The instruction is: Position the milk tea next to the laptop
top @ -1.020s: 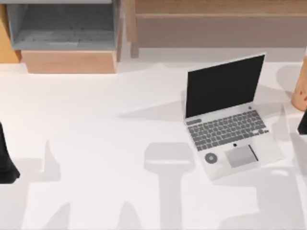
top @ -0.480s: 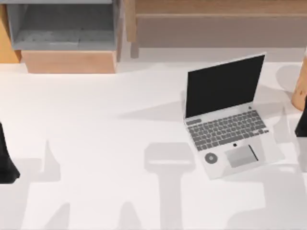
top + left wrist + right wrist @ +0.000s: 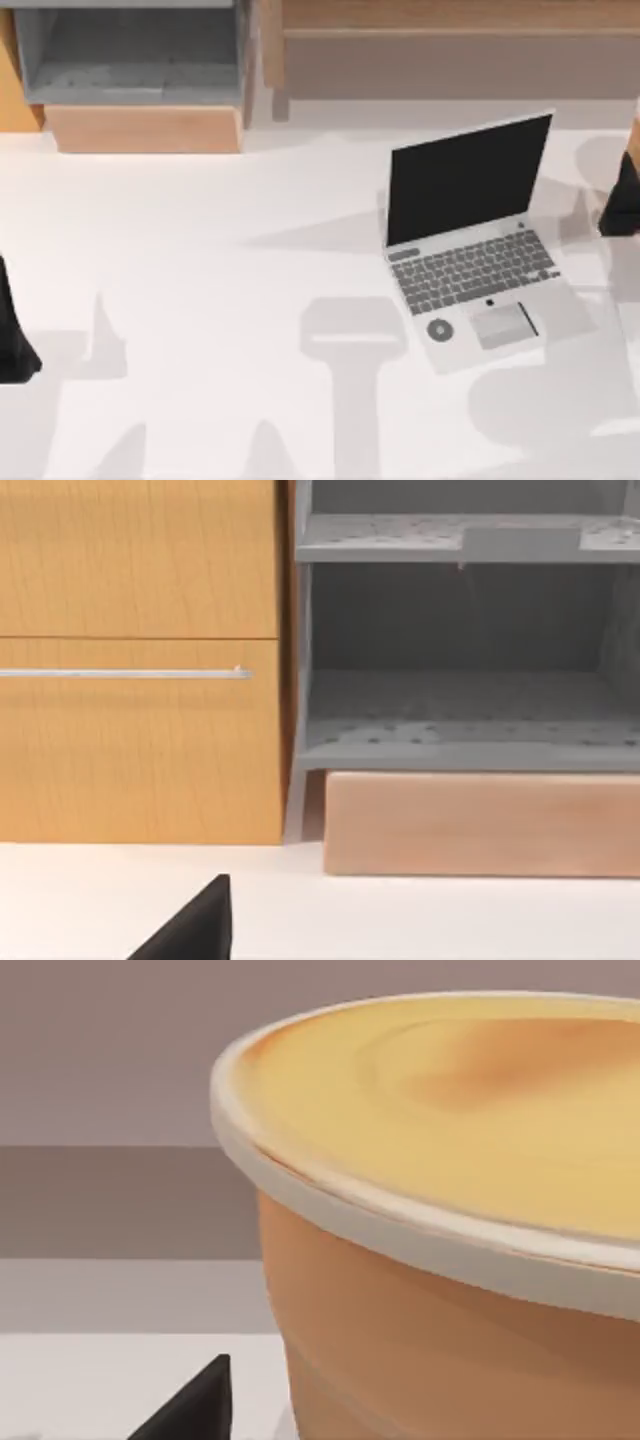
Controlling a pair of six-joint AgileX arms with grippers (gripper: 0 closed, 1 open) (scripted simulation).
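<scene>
Table [image 3: 220,300] – white, wide, bare at centre; wooden cabinet [image 3: 140,660] and grey shelf unit [image 3: 130,50] along the 12 o'clock edge.

Laptop [image 3: 475,240] – open, black screen up, sits at approx. 3 o'clock of table centre. No shift vs. frames 1.0 s and 0.5 s ago.

Milk tea [image 3: 440,1220] – at the far 3 o'clock edge of the top view, just past the laptop's screen corner; a tan sliver [image 3: 634,140] shows there, the rest covered by the R arm. In the R wrist view the cup is very close: pale rim, orange-brown body, upright, still standing on the table.

Change noted: R gripper [image 3: 622,200] has moved up from approx. 4 o'clock toward 3 o'clock over the last sec. and now overlaps the spot where the cup's side was visible before. Judgement – the approach is closing and the grasp is about to be made; the cup has not been lifted.

R pincer state: cannot tell – one dark fingertip [image 3: 195,1405] is seen beside the cup, contact not confirmed.

L gripper [image 3: 12,330] – parked at 9 o'clock edge, pincer state cannot tell.

Implication: cup is near the laptop but apart; placing is still to come. Risk – tipping the cup if the grip lands high.
</scene>
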